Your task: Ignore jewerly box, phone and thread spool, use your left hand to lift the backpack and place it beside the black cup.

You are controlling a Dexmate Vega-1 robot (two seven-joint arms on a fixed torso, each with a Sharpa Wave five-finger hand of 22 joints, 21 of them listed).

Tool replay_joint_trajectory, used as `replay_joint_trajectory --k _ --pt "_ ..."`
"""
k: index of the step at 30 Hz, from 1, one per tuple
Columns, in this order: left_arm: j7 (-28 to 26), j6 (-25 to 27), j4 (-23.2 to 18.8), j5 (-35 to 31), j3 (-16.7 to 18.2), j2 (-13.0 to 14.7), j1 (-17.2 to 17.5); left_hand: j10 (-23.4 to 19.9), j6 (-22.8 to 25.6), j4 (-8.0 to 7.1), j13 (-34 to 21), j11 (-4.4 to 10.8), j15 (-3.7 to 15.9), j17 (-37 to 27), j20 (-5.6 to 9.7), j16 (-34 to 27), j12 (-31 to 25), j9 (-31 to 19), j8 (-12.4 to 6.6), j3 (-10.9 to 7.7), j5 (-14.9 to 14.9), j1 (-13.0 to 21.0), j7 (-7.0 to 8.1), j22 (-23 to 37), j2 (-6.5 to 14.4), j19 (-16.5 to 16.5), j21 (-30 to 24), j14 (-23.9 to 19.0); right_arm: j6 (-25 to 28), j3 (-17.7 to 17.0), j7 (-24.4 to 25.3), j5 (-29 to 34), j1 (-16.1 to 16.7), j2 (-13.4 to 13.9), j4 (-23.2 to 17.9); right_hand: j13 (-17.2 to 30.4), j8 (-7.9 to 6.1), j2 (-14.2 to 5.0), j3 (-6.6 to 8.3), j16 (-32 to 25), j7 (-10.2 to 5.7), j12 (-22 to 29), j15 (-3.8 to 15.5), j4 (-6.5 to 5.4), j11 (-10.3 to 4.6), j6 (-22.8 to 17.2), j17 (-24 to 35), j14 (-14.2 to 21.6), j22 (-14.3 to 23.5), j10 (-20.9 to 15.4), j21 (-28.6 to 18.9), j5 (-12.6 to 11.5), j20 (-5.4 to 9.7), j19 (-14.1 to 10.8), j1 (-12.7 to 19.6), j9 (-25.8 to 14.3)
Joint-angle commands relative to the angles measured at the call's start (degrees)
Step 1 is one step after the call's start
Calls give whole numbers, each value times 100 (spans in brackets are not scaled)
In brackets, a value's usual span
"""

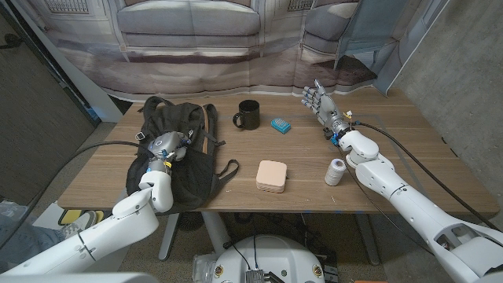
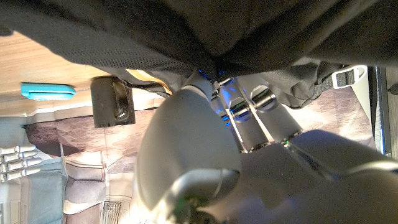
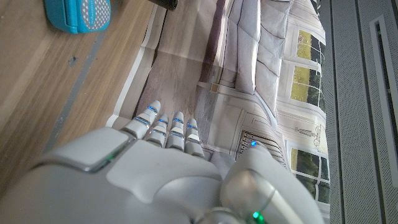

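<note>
A black backpack (image 1: 185, 169) lies on the left part of the wooden table (image 1: 393, 161), straps spread out. My left hand (image 1: 163, 149) sits on its middle, and in the left wrist view the fingers (image 2: 249, 102) dig into a fold of the backpack's fabric (image 2: 186, 31) and grip it. The black cup (image 1: 247, 115) stands upright at the back middle, right of the backpack and apart from it; it is also in the left wrist view (image 2: 112, 101). My right hand (image 1: 322, 102) hovers at the back right, fingers straight and apart, holding nothing.
A blue phone (image 1: 280, 124) lies just right of the cup, also in the right wrist view (image 3: 78, 14). A beige jewelry box (image 1: 272, 176) sits near the front edge at the middle, and a white thread spool (image 1: 335, 171) stands to its right.
</note>
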State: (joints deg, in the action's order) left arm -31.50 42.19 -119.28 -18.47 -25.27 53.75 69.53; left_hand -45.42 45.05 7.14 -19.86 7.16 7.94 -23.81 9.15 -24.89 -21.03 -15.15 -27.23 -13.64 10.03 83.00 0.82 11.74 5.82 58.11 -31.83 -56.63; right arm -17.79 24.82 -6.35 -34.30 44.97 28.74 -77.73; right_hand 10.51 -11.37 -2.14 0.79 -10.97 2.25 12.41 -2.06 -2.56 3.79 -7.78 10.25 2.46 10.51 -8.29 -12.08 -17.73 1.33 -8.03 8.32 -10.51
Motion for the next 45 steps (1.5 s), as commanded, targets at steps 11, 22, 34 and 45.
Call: replay_joint_trajectory --k 11,22,34,45 --pt "-13 -71 -137 108 234 52 84 -221 180 -6 -114 4 556 -6 177 97 -77 -22 -50 15 41 -35 -24 33 6 22 -203 -283 -32 30 35 52 -44 -54 18 25 9 -40 -42 23 11 -2 12 -22 -12 -44 32 34 28 -54 18 35 -8 -25 44 -25" --pt "-49 84 -276 81 297 15 98 -251 222 -16 -159 6 551 -7 182 128 -71 -23 -62 13 41 -52 -37 37 15 28 -278 -355 -71 12 -18 29 -41 -37 7 25 8 -46 -45 22 12 -2 10 -17 -3 -47 32 38 28 -55 20 37 -10 -25 54 -25" --pt "-61 198 -515 12 382 94 175 -276 249 -31 -204 23 552 -10 177 154 -62 -22 -68 15 38 -81 -21 39 24 44 -357 -437 -85 -25 -27 -6 -8 -5 -56 25 10 -53 -48 21 18 2 9 -11 0 -43 31 47 28 -69 21 39 -7 -26 64 -24" --pt "-48 403 -714 11 510 94 265 -383 327 -43 -279 47 551 -35 198 184 -78 -16 -91 15 36 -114 -20 41 30 37 -465 -540 -60 -35 -30 -16 15 31 -132 25 10 -58 -50 21 13 1 12 -6 2 -43 31 50 29 -69 21 40 -8 -28 73 -24"
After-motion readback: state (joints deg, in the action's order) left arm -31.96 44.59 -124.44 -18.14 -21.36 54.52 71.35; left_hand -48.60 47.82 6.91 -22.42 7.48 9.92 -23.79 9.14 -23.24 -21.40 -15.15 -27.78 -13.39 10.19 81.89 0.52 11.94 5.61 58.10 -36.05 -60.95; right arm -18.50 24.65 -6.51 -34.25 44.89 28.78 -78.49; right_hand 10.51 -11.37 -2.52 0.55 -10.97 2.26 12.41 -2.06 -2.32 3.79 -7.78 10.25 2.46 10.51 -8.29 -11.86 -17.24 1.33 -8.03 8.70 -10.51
